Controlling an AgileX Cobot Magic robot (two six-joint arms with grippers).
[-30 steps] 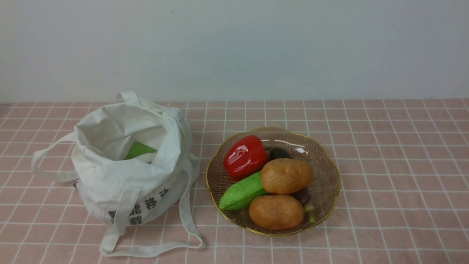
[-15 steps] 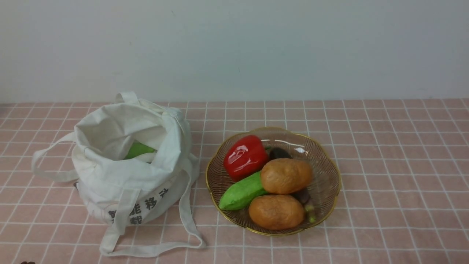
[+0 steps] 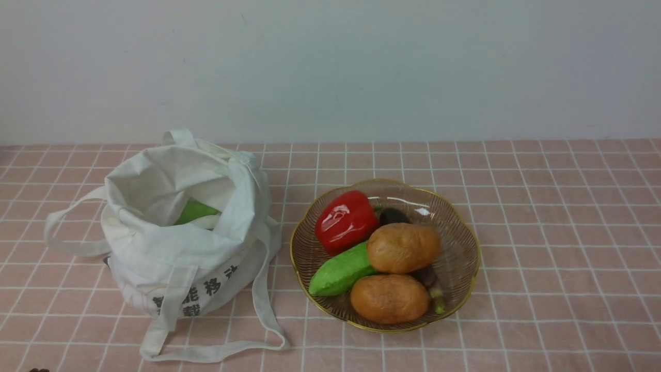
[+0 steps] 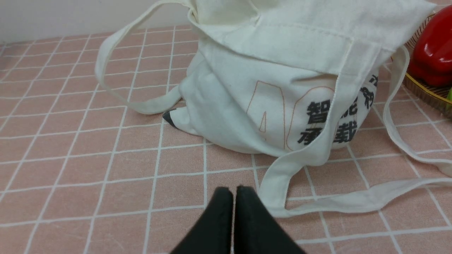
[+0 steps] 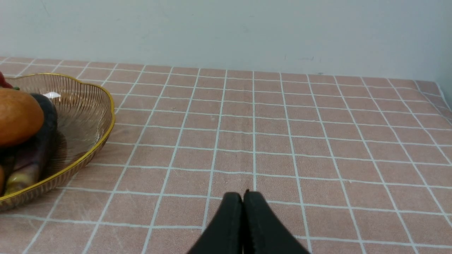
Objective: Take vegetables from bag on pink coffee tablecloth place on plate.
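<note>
The white tote bag (image 3: 181, 227) slouches on the pink grid tablecloth (image 3: 557, 232) at the left, with a light-green gourd piece (image 3: 193, 211) showing in its mouth. The ribbed glass plate (image 3: 459, 248) to its right holds a red bell pepper (image 3: 345, 221), two potatoes (image 3: 404, 248) (image 3: 390, 298), a green gourd piece (image 3: 338, 273) and a dark eggplant (image 3: 393, 216). My left gripper (image 4: 234, 192) is shut and empty, low over the cloth in front of the bag (image 4: 282, 91). My right gripper (image 5: 243, 197) is shut and empty over bare cloth, to the right of the plate (image 5: 84, 116).
The bag's long straps (image 3: 268, 310) lie looped on the cloth in front of it and at its left side (image 3: 62, 232). One strap (image 4: 353, 199) lies just beyond my left fingertips. A pale wall (image 3: 330, 67) closes the back of the table.
A small dark tip has come into the front view's bottom left corner. Bag, plate and vegetables have not moved.
</note>
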